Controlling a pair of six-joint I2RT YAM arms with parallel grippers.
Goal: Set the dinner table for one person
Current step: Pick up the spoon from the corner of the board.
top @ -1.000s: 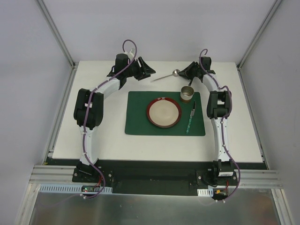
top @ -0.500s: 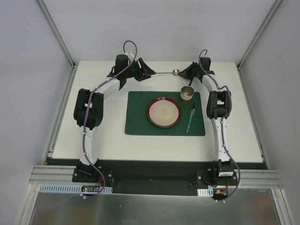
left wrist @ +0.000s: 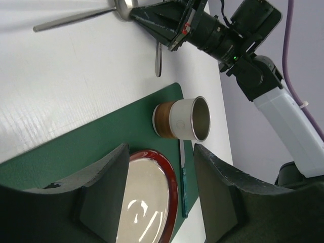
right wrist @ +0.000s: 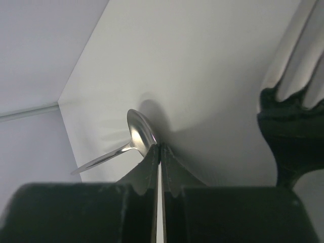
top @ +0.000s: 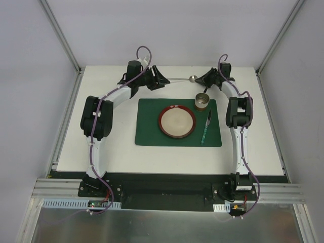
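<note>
Surface (top: 111, 147): carrying the green placemat (top: 152, 126) near its middle and reaching well past it on every side.
Plate (top: 176, 122): sitting at the placemat's centre.
Cup (top: 202, 101): standing on the placemat's far right corner.
Knife (top: 206, 126): lying on the placemat's right side.
Spoon (top: 191, 78): showing beyond the placemat's far edge, between both tools.
Left tool (top: 161, 79): hanging open and empty, beyond the placemat's far edge.
Right tool (right wrist: 160, 148): pressing its fingers fully together, with the tips touching the spoon's bowl. It is pinching the spoon.

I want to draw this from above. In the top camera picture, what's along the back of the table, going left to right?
left gripper, open → spoon → right gripper, shut on the spoon's bowl
</note>
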